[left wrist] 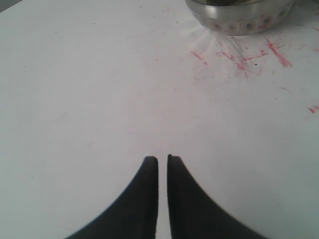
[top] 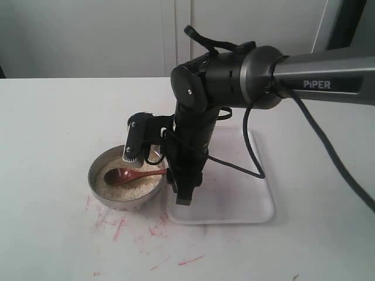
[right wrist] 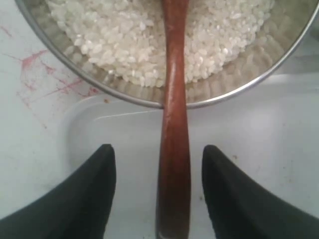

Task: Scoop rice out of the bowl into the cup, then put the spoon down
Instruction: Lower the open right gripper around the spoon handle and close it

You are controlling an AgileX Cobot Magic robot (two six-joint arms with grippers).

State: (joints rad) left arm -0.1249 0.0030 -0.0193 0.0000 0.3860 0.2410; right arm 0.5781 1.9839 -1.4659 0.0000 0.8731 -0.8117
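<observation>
The steel bowl (top: 102,186) holds off-white rice (top: 140,185). The dark reddish-brown spoon (top: 133,174) lies with its scoop on the rice and its handle across the rim toward the tray. In the right wrist view the spoon handle (right wrist: 173,149) runs out over the bowl rim (right wrist: 75,74) and the rice (right wrist: 119,35). My right gripper (right wrist: 158,147) is open, one finger on each side of the handle, with a gap on both sides. In the exterior view the right gripper (top: 179,187) hangs at the bowl's right side. My left gripper (left wrist: 162,159) is shut over bare table, well short of the bowl (left wrist: 239,20). The cup is hidden.
A clear plastic tray (top: 246,205) lies right of the bowl, under the right arm, and its corner (right wrist: 84,114) reaches the bowl's rim. Red scribble marks (top: 117,225) cover the white table in front of the bowl. The right arm's cable (top: 252,158) loops over the tray.
</observation>
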